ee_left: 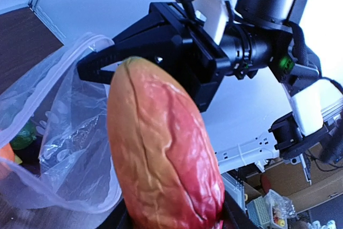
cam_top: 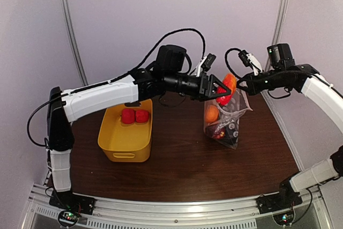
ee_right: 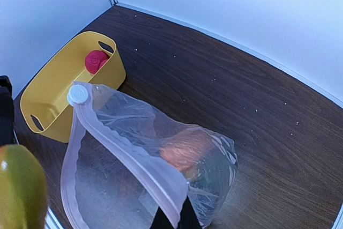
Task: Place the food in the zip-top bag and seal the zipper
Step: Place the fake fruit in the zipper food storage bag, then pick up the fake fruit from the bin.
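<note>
My left gripper (cam_top: 222,93) is shut on a piece of the food, a red and yellow mango-shaped toy fruit (cam_top: 229,86) (ee_left: 161,154). It holds the fruit just above the open mouth of the zip-top bag (cam_top: 225,120) (ee_right: 134,181). My right gripper (cam_top: 243,83) (ee_right: 172,219) is shut on the bag's mouth edge and keeps it lifted open. The zipper (ee_right: 126,156) runs along that edge to a white slider (ee_right: 79,94). Inside the bag lie an orange piece (cam_top: 211,113), a green piece (ee_left: 24,135) and dark pieces. Two red pieces (cam_top: 134,115) lie in the yellow basket.
The yellow basket (cam_top: 126,142) (ee_right: 51,97) stands on the dark wooden table (cam_top: 182,164) to the left of the bag. White walls close in at the back and on both sides. Cables hang behind the two wrists.
</note>
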Robot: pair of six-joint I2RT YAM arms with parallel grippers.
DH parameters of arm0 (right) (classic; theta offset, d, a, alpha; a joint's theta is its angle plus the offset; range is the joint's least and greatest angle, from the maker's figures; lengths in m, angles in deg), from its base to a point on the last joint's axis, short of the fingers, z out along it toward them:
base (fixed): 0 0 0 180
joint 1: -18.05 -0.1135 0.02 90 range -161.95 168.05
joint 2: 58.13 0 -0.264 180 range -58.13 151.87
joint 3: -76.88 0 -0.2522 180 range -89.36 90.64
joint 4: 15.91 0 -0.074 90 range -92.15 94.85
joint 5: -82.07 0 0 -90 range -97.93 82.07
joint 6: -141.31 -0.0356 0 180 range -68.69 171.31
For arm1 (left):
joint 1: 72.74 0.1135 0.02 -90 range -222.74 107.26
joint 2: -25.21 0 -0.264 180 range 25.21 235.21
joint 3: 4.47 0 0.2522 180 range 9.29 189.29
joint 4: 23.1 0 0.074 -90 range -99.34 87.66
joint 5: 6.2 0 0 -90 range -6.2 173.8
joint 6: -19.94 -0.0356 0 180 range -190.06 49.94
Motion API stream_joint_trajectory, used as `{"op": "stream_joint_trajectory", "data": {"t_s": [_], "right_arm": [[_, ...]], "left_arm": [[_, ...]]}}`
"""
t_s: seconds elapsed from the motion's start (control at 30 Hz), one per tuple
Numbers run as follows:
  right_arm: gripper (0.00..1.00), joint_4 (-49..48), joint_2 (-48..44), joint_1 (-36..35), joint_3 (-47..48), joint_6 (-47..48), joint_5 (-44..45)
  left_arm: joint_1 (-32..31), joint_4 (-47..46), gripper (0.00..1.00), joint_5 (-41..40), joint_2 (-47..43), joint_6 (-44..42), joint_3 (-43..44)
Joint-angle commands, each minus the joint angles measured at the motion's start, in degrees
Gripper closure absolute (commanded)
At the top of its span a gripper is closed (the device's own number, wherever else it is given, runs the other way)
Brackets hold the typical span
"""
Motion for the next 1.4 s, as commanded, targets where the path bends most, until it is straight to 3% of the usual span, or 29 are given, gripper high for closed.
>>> {"op": "stream_joint_trajectory", "data": {"t_s": [0.0,0.13,0.3,0.57,0.6,0.67,0.8,1.03,1.13,1.27,1.37], "right_arm": [[1.0,0.6,0.05,0.51,2.66,-0.36,-0.52],[1.0,1.3,-0.39,0.52,4.25,-0.74,0.99],[1.0,2.09,-0.59,0.51,6.18,-0.98,1.14],[1.0,2.25,-1.9,0.51,5.45,-1.78,-2.52],[1.0,2.26,-2.04,0.51,5.2,-1.85,-2.53],[1.0,2.4,-2.18,0.51,5.28,-1.95,-2.46],[1.0,3.21,-2.27,0.59,6.36,-2.18,-2.32],[1.0,2.83,-0.74,1.1,6.57,-2.66,-1.79],[1.0,2.77,-0.56,1.51,6.71,-2.42,-0.54],[1.0,2.05,-1.25,1.83,5.73,-1.98,0.78],[1.0,1.32,-1.73,1.92,4.42,-1.74,1.21]], "left_arm": [[0.16,-2.34,0.65,3.81,6.43,10.49,8.2],[0.11,-4.0,0.67,5.51,9.4,15.35,9.77],[0.4,0.06,0.67,2.53,9.42,15.31,9.48],[1.8,-1.69,0.32,-7.62,10.37,19.5,9.86],[1.92,-3.03,0.26,-8.29,10.78,20.73,10.18],[1.95,-4.56,0.05,-9.37,11.51,21.97,11.76],[2.0,-5.11,0.02,-8.89,11.76,21.28,15.53],[1.78,-3.78,0.02,-9.63,5.06,11.08,15.2],[1.69,-2.84,0.02,-8.79,0.95,3.02,13.26],[1.83,14.3,0.02,-26.41,-5.55,-11.16,8.69],[2.28,15.03,0.02,-38.01,-11.76,-17.92,-1.45]]}}
